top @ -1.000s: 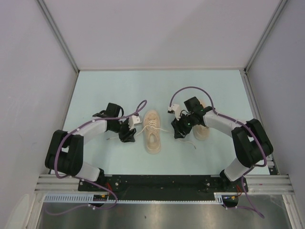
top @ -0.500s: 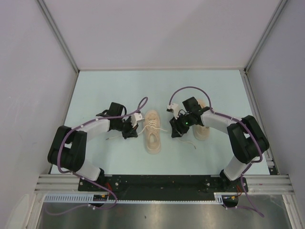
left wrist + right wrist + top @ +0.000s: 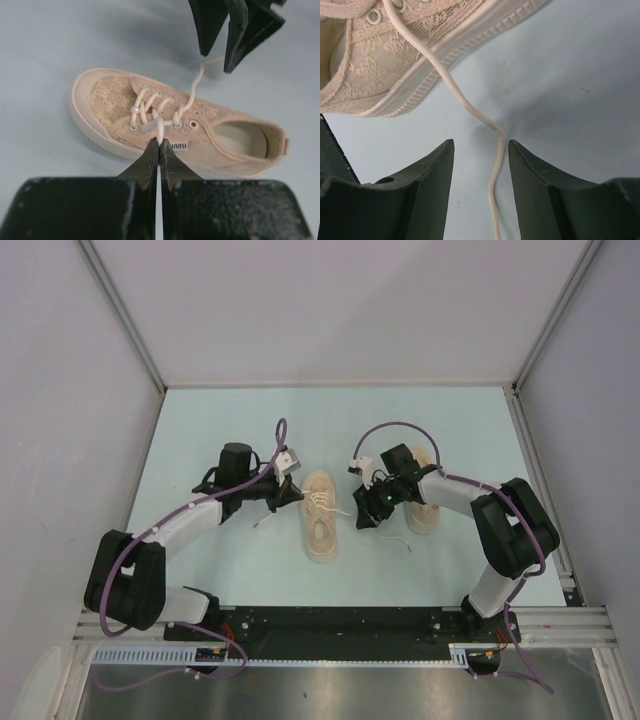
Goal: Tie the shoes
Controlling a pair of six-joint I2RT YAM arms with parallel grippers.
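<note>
The shoe (image 3: pixel 320 530) lies mid-worktop, toe toward the far edge. The left tool (image 3: pixel 159 145) is clamped on its left lace (image 3: pixel 159 131). The right tool (image 3: pixel 481 145), moderately wide, straddles the right lace (image 3: pixel 470 107), which trails toward the right edge.

Your middle sneaker (image 3: pixel 320 525) sits upright on its pale sole, beige with a lace-like pattern, toe pointing away, its off-white laces (image 3: pixel 159 129) untied. Your right sneaker (image 3: pixel 422 518) stands beside it, partly hidden.

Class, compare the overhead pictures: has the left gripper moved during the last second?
Yes. The left gripper, shut on a lace, moved rightward and upward in the view, closer to the left shoe.
</note>
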